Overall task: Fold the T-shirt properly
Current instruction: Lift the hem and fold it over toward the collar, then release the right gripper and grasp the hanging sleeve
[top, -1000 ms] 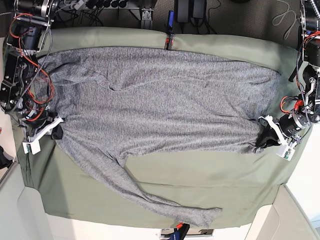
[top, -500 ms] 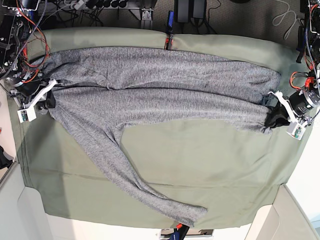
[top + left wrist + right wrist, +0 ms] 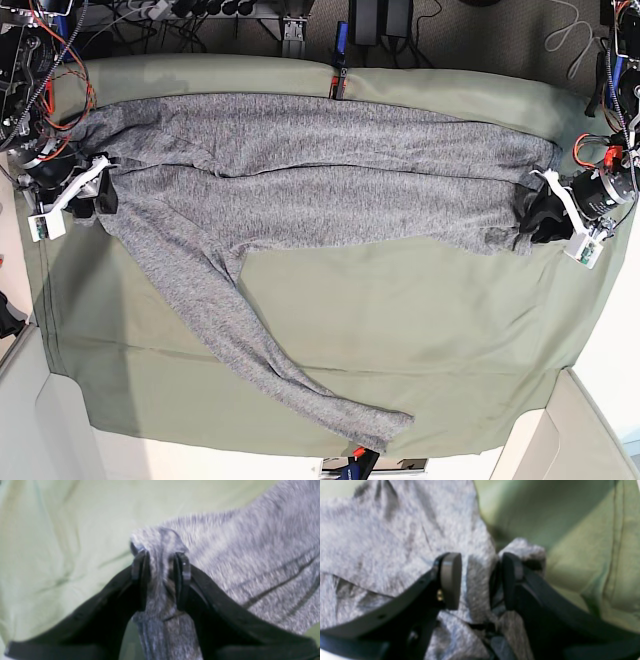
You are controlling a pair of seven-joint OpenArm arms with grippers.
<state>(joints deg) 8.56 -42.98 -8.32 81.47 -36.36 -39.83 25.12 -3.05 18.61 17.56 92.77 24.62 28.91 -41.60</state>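
The grey T-shirt lies stretched long across the far half of the tabletop, on the green cloth. A second ago it lay spread wide and flat. Now its near edge has been brought up and over toward the far edge, so the body is a thinner band folded in two. One long sleeve trails down toward the near edge of the cloth, and it has slid a little away from where it was. The left gripper sits at the shirt's end on the right side of the base view, farther up than before. In its wrist view the jaws stand a little apart with a bunch of grey fabric between them, so the grip looks loosened. The right gripper sits at the other end, also farther up. Its jaws are parted too, with a fold of shirt between them, and there is a gap beside one pad.
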